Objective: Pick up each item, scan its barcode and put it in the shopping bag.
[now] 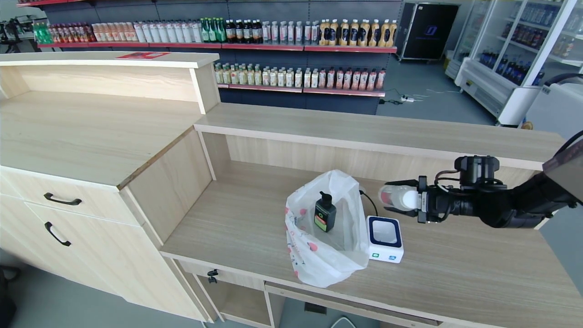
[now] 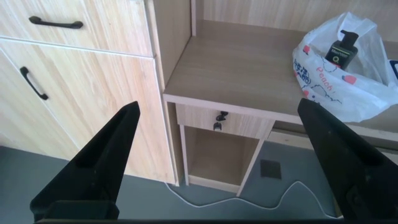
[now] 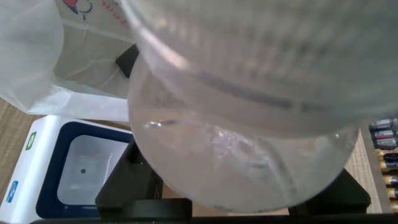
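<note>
Pale wood-grain counter [image 1: 455, 269] runs in steps, with black-handled drawers [image 1: 59, 200] at its tall end. Behind it, red-edged shelves [image 1: 273, 46] hold rows of drink bottles, and glass-door fridges [image 1: 514, 59] stand on grey floor. The right end effector [image 1: 397, 197] hangs above the counter, clamped on a clear bottle [image 1: 389, 197] lying sideways with a reddish patch. Just below its fingertips sits the white, blue-rimmed scanner [image 1: 385, 238], bearing small green and blue marks. Left of the scanner, touching it, the white shopping bag [image 1: 319, 255] stands open, printed with red motifs and lettering. Inside is a black pump bottle [image 1: 324, 213] with a green-and-red label. The left end effector [image 2: 217, 104] hangs off the counter's front edge, fingers spread wide.
</note>
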{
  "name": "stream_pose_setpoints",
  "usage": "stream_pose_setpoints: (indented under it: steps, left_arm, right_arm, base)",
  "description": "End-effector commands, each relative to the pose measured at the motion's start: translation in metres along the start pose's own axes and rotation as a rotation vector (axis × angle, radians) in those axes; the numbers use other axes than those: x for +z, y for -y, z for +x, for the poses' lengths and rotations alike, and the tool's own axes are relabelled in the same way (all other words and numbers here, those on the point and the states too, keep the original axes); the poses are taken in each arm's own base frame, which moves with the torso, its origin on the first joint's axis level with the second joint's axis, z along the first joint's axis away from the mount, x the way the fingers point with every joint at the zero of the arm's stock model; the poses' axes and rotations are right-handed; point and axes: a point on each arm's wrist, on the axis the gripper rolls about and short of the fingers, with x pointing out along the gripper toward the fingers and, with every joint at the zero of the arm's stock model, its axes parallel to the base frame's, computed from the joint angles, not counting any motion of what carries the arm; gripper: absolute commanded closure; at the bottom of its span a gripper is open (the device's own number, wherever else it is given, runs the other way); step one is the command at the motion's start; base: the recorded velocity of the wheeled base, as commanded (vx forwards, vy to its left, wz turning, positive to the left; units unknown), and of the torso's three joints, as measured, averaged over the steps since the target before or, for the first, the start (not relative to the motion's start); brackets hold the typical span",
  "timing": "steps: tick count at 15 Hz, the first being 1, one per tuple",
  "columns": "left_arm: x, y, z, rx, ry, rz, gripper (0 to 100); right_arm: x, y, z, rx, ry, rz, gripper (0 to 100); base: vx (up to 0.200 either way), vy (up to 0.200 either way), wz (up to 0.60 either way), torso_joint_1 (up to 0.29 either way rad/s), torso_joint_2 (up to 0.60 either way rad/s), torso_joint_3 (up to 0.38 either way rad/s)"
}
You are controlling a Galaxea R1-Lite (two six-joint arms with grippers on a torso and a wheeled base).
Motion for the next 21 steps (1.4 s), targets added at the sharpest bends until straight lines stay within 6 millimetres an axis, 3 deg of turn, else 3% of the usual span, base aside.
stream_pose_setpoints:
  steps: [1,21]
  left_arm:
    - [0.0,0.0,0.0,-0.001,0.0,0.0,0]
    - [0.0,0.0,0.0,0.001,0.0,0.0,0]
  right_arm:
    - [-0.001,-0.002,0.001,0.0,0.001,-0.002,100]
    - [-0.026,-0.026,0.015,0.01,-0.007,0.033,100]
  base:
    - [0.0,0.0,0.0,0.0,0.0,0.0]
    - [0.0,0.0,0.0,0.0,0.0,0.0]
